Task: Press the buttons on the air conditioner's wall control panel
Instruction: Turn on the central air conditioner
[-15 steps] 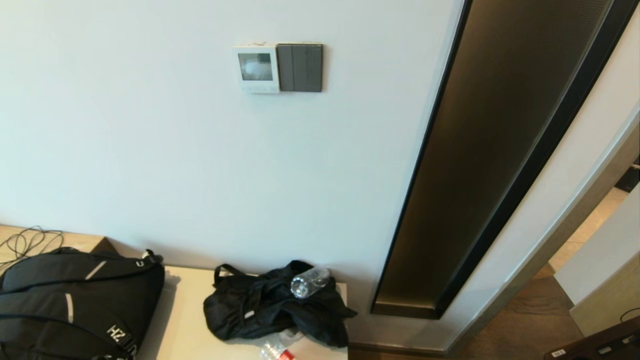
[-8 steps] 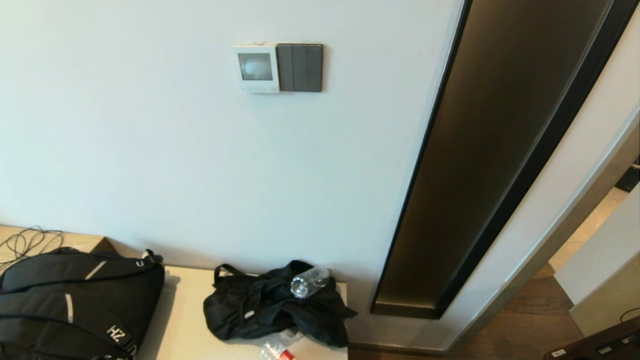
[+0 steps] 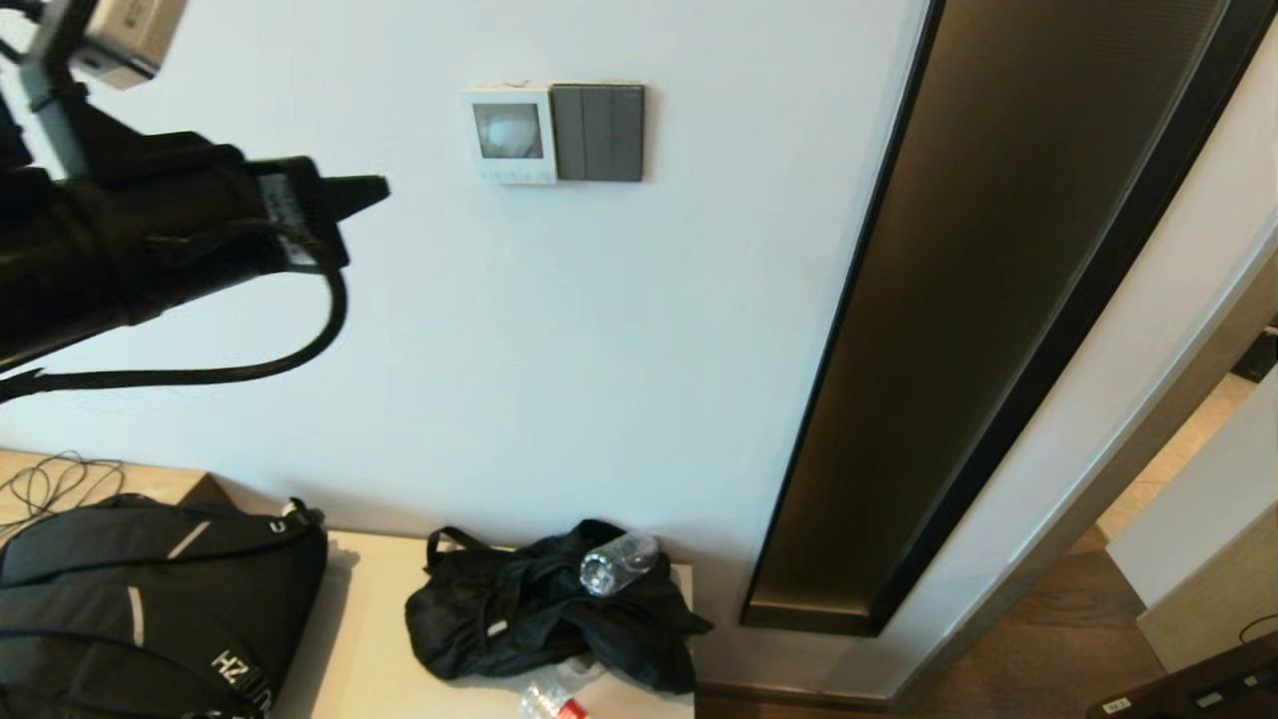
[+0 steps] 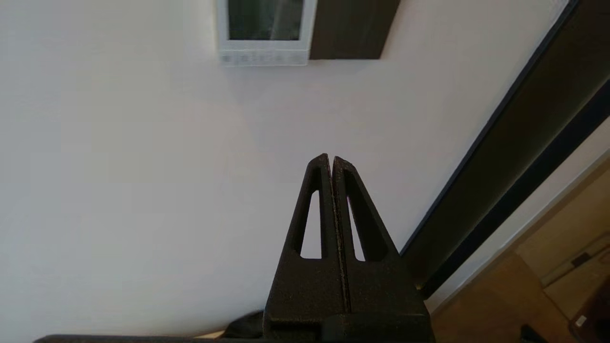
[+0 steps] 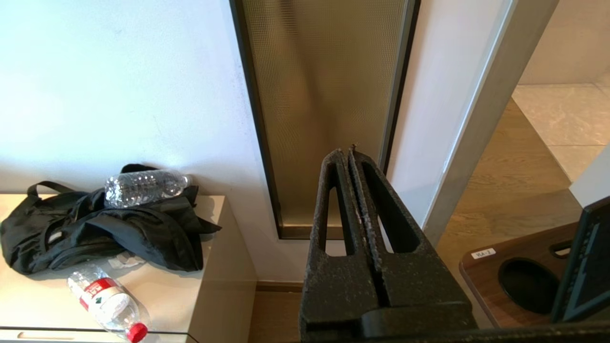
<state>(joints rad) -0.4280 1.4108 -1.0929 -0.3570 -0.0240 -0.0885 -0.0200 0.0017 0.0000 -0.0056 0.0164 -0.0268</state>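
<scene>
The white wall control panel [image 3: 510, 134] with a grey screen hangs on the wall; its row of tiny white buttons [image 3: 516, 175] runs along its bottom edge. It also shows in the left wrist view [image 4: 264, 31], with the buttons [image 4: 263, 58] blurred. My left gripper [image 3: 374, 188] is shut and empty, raised at the left, well left of and slightly below the panel, apart from it; in the left wrist view [image 4: 330, 159] its tips are pressed together. My right gripper [image 5: 347, 153] is shut and empty, parked low, out of the head view.
A dark grey three-part switch plate [image 3: 599, 133] adjoins the panel's right side. A tall dark recessed wall panel [image 3: 988, 300] stands to the right. Below, a cabinet top [image 3: 369, 639] holds a black backpack [image 3: 150, 599], a black bag [image 3: 544, 614] and two water bottles [image 3: 617, 563].
My left arm has come into the head view from the upper left, its shut gripper now pointing toward the panel. Nothing else has moved.
</scene>
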